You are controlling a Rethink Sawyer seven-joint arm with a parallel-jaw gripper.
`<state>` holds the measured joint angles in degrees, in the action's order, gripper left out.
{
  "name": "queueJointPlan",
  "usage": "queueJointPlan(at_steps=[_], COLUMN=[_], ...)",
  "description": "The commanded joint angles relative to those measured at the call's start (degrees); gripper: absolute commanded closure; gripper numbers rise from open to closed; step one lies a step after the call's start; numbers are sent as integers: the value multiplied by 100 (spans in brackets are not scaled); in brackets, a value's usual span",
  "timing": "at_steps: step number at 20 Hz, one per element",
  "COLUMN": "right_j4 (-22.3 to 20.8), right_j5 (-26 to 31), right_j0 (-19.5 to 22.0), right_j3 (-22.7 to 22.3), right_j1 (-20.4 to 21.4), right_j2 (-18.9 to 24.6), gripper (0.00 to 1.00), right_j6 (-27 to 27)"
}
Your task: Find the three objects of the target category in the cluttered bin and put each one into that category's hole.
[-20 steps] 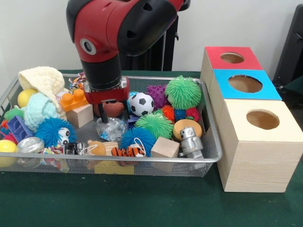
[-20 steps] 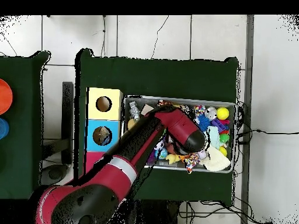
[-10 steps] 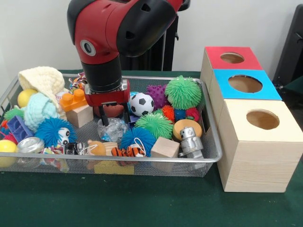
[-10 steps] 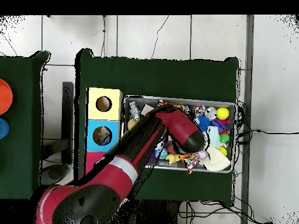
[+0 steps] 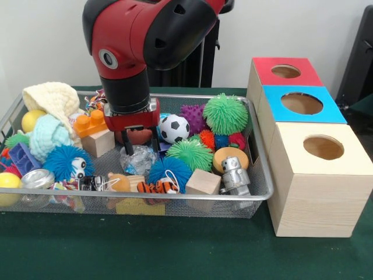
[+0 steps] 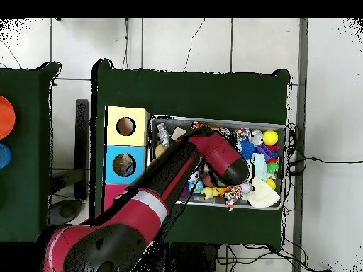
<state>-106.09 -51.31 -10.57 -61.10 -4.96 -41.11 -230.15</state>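
Hovering low over the middle of the wire bin (image 5: 256, 195), the gripper (image 5: 141, 147) has its two dark fingers spread apart and pointing down on either side of a crumpled clear plastic piece (image 5: 135, 158); nothing is clamped between them, so far as the front view shows. The arm (image 6: 213, 157) covers that spot in the overhead view, so no check from above

Target category is not given by the pictures, so which items count cannot be told. Candidates lie all over the bin: soccer ball (image 5: 174, 128) just beside the gripper toward the boxes, green spiky ball (image 5: 225, 114) at the back edge, wooden cube (image 5: 203, 181) and small silver robot toy (image 5: 234, 173) at the front edge, orange brick (image 5: 91, 123) to the left of the gripper

Three boxes stand outside the bin's end: red-topped box (image 5: 285, 71), blue-topped box (image 5: 303, 104), plain wooden box (image 5: 323, 149). In the overhead view something dark shows in the blue box's hole; cannot tell what

Judgement: bin looks full, nothing in hand — task is at an early pick, most or all deliveries left
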Motion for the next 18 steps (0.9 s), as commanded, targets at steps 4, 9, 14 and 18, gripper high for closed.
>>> queueJointPlan(at_steps=[4,9,14,18], right_j4=[-176,-93,102,139], right_j5=[530,699,1583,1761], right_j0=[-41,-112,-314,-383], right_j3=[568,542,543,542], right_j1=[-395,-516,-834,-946], right_j2=[296,422,318,296], gripper=[0,0,0,0], right_j6=[656,772,689,555])
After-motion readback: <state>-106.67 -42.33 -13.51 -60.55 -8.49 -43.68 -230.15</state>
